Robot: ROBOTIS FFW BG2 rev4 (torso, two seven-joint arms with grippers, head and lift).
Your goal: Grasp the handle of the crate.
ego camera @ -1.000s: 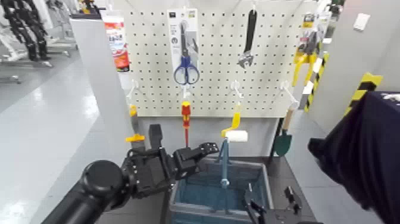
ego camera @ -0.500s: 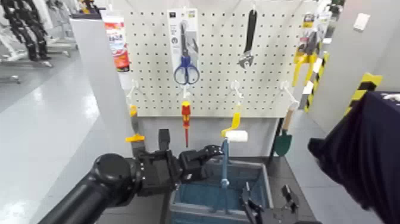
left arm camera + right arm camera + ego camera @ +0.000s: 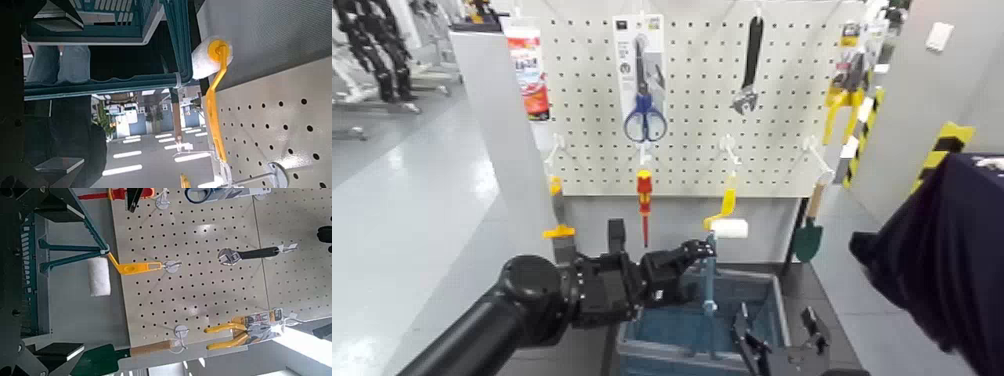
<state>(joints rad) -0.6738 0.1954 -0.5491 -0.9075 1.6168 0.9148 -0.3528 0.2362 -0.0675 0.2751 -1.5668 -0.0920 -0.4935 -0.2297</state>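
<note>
Head view, nearest first: the right gripper (image 3: 774,322) stood at the front of the crate (image 3: 769,278), its fingers spread well apart and nothing held between them. The left gripper (image 3: 657,238), reaching in from the robot's left, was wide open too, and empty. One of its fingertips overlapped the upper part of the handle (image 3: 710,275) in that view; whether the two touched, I could not tell. The handle, a thin blue-teal bar, was raised above the crate, which sat low between the arms with its lighter grey rim showing. Behind the handle's top hung the paint roller (image 3: 730,229), white head down, on its yellow grip; the wrist views showed the roller close beside the teal bars. Farther back stood the pegboard (image 3: 692,100), and from it hung a red and yellow screwdriver (image 3: 644,200), a green trowel (image 3: 807,240) with a wooden grip, blue-handled scissors (image 3: 645,115), an adjustable wrench (image 3: 750,75) and yellow-handled pliers (image 3: 845,95). A dark cloth (image 3: 952,250) draped something at the robot's right, and beyond it all lay the pale floor (image 3: 412,200).
</note>
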